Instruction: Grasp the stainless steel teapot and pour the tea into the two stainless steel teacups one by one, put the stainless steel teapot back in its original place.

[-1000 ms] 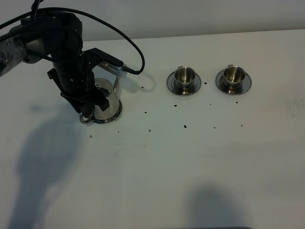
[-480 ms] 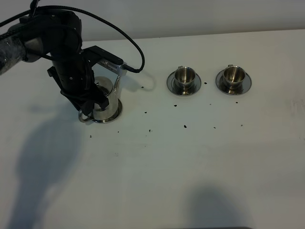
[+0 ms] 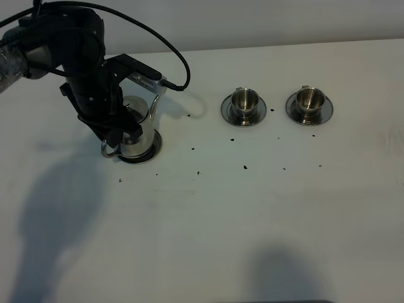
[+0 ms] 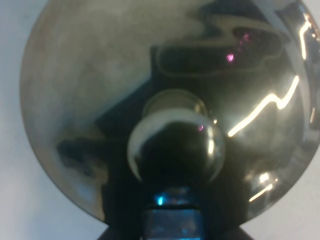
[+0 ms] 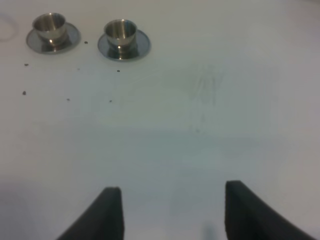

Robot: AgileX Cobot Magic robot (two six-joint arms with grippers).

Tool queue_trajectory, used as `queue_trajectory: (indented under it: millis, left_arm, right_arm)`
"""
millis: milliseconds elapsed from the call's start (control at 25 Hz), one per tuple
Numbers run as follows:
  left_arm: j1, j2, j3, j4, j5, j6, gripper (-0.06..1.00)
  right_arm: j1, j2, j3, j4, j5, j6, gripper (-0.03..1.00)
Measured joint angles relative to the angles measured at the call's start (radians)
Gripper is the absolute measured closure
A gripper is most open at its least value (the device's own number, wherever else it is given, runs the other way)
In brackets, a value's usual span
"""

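Observation:
The stainless steel teapot (image 3: 141,128) is at the left, with its thin spout (image 3: 154,107) toward the cups and its loop handle (image 3: 108,150) at the near left. My left gripper (image 3: 118,131) is shut on it and holds it just over the round steel coaster (image 3: 150,154). The left wrist view is filled by the domed lid (image 4: 90,75) and its knob (image 4: 175,145). The two stainless steel teacups (image 3: 243,101) (image 3: 308,99) stand on saucers at the right. They also show in the right wrist view (image 5: 49,23) (image 5: 120,31). My right gripper (image 5: 170,212) is open and empty. No tea shows.
Small dark specks (image 3: 244,167) lie scattered on the white table (image 3: 252,221) between the teapot and the cups. The left arm's black cable (image 3: 180,69) loops above the teapot. The table's far edge runs along the top of the high view.
The left arm has moved up and slightly back with the teapot. The teapot has risen a little off the coaster, whose rim now shows beneath it. Cups unchanged.

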Motion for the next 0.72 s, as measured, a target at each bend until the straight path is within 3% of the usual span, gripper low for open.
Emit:
queue_trajectory:
  millis: [360, 720]
  left_arm:
    - [0.000, -0.037, 0.000, 0.002, -0.033, 0.068, 0.72]
    - [-0.040, -0.096, 0.000, 0.003, -0.170, 0.246, 0.72]
  right_arm:
    - [0.000, 0.000, 0.000, 0.000, 0.000, 0.000, 0.52]
    - [0.000, 0.000, 0.000, 0.000, 0.000, 0.000, 0.52]
